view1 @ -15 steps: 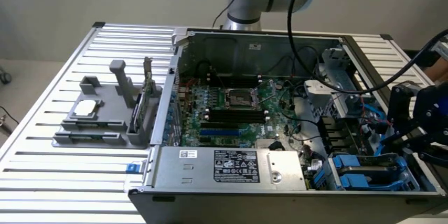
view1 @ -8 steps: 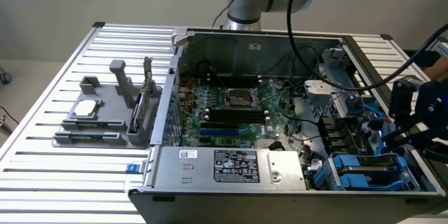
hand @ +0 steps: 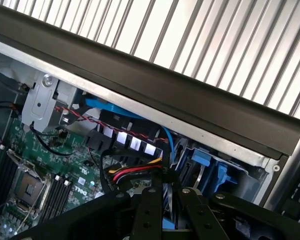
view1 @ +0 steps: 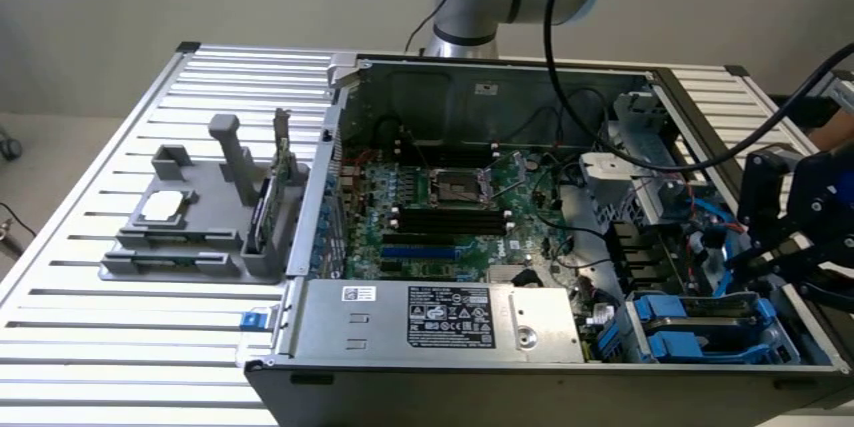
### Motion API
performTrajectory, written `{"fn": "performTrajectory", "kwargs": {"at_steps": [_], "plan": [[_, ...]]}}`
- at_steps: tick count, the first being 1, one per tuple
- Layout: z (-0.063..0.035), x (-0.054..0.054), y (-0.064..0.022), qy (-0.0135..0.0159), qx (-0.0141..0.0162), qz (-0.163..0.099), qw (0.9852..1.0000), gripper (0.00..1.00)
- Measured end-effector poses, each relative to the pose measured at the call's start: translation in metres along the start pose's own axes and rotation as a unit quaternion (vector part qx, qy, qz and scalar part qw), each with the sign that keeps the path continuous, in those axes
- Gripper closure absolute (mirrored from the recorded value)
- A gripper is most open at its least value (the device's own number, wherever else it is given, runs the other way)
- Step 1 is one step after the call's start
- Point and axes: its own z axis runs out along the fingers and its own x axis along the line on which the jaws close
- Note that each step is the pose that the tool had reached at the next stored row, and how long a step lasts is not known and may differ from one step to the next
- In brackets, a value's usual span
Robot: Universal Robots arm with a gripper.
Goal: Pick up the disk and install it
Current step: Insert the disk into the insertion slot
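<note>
At the exterior view's left I see a grey holder (view1: pixel 187 247) on the slatted table (view1: pixel 80 347). The open computer case (view1: pixel 494 72) is in the middle, its motherboard (view1: pixel 441 202) exposed. Toward the right, the disk (view1: pixel 703 315) lies in its blue frame in the case's near corner bay. The claw (view1: pixel 771 249) hangs just above it; I cannot tell whether it is apart or together.

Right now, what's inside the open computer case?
A green motherboard, a grey power-supply box, black and red cables, and blue drive carriers in one corner. Whatever lies under the power-supply box is covered.
</note>
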Motion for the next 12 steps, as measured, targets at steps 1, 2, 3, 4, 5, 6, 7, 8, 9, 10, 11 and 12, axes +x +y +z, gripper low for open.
{"fn": "performTrajectory", "kwargs": {"at_steps": [1, 2, 3, 4, 5, 6, 7, 8, 9, 10, 11, 12], "plan": [[0.0001, 0.0000, -0.0001, -0.0004, -0.0001, 0.001, 1.0000, 0.83], [0.0000, 0.0001, -0.0001, -0.0014, 0.0001, 0.002, 1.0000, 0.83], [-0.0001, 0.0002, -0.0001, -0.0026, 0.0004, 0.003, 1.0000, 0.83], [0.0000, 0.0003, -0.0001, -0.0034, 0.0006, 0.003, 1.0000, 0.83], [-0.0001, 0.0006, -0.0001, -0.0043, 0.0008, 0.004, 1.0000, 0.83], [-0.0002, 0.0007, -0.0001, -0.0055, 0.0012, 0.004, 1.0000, 0.83], [-0.0002, 0.0007, -0.0002, -0.0072, 0.0018, 0.004, 1.0000, 0.83], [-0.0002, 0.0008, -0.0002, -0.0094, 0.0028, 0.005, 0.9999, 0.83], [-0.0002, 0.0009, -0.0002, -0.0118, 0.0041, 0.005, 0.9999, 0.83], [-0.0002, 0.0011, -0.0003, -0.0151, 0.0058, 0.005, 0.9999, 0.83], [-0.0002, 0.0013, -0.0004, -0.0185, 0.0076, 0.005, 0.9998, 0.83], [-0.0001, 0.0015, -0.0006, -0.0216, 0.0096, 0.005, 0.9997, 0.83]]}}
